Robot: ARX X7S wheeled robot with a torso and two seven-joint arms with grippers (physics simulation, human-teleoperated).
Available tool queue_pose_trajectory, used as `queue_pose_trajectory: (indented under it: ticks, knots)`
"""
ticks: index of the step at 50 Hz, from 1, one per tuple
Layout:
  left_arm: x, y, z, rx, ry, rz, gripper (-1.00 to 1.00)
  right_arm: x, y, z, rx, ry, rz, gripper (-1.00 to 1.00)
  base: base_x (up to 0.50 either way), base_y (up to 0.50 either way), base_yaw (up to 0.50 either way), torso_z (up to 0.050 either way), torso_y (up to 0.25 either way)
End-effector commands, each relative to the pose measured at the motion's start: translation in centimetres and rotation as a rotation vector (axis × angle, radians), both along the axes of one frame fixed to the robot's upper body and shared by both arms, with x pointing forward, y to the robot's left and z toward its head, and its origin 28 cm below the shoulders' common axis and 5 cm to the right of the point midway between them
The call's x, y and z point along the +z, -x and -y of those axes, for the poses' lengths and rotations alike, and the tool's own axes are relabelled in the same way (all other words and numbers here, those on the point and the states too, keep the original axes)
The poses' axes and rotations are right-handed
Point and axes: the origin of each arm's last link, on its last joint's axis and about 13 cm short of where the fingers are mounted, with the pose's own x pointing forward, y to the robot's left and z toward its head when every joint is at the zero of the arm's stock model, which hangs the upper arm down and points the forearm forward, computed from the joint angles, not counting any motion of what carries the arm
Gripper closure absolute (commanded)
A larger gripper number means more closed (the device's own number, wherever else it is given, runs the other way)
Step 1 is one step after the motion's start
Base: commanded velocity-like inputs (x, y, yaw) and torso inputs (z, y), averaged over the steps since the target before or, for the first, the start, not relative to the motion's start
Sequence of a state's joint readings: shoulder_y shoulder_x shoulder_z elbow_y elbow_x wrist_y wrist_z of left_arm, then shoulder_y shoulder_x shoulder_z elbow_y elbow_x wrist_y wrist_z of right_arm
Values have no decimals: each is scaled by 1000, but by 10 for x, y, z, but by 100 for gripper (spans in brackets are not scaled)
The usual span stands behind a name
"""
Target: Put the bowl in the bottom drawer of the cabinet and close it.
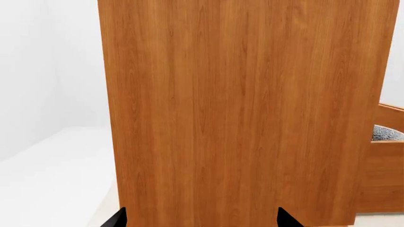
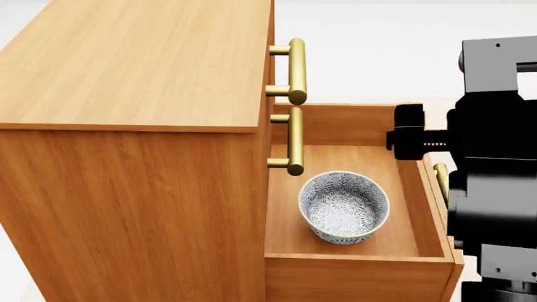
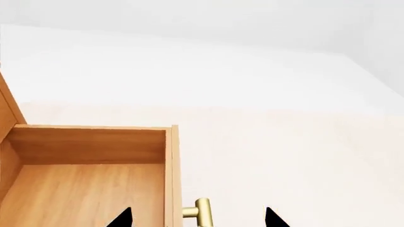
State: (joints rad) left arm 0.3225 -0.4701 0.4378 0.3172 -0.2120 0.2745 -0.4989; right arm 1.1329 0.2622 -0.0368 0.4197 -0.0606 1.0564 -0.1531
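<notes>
The orange-brown cabinet (image 2: 134,182) fills the left of the head view. Its bottom drawer (image 2: 353,274) stands pulled out. The blue-grey patterned bowl (image 2: 344,206) sits upright on the drawer's floor, touched by nothing. My right arm (image 2: 495,189) hangs over the drawer's front end. In the right wrist view my right gripper (image 3: 196,220) is open, and its fingertips (image 3: 120,218) straddle the drawer's front panel (image 3: 174,175) and brass handle (image 3: 203,215). My left gripper (image 1: 202,221) is open and empty, facing the cabinet's side wall (image 1: 240,113). A sliver of the bowl (image 1: 386,134) shows past that wall.
The two upper drawers are shut, and their brass handles (image 2: 295,63) (image 2: 293,141) jut out over the open drawer's back part. White floor (image 3: 284,142) spreads beyond the drawer's front. White wall and floor (image 1: 50,156) lie beside the cabinet.
</notes>
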Motion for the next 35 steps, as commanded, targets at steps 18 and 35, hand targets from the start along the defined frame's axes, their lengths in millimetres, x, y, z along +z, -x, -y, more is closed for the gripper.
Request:
queue_pose_trajectory:
  ticks: [18, 35]
  knots:
    - [0, 0, 0, 2, -10, 1, -100, -17, 66, 49, -214, 55, 152, -100, 0, 0, 0, 0, 0]
    - [0, 1, 0, 3, -7, 2, -100, -38, 93, 59, -270, 34, 158, -100, 0, 0, 0, 0, 0]
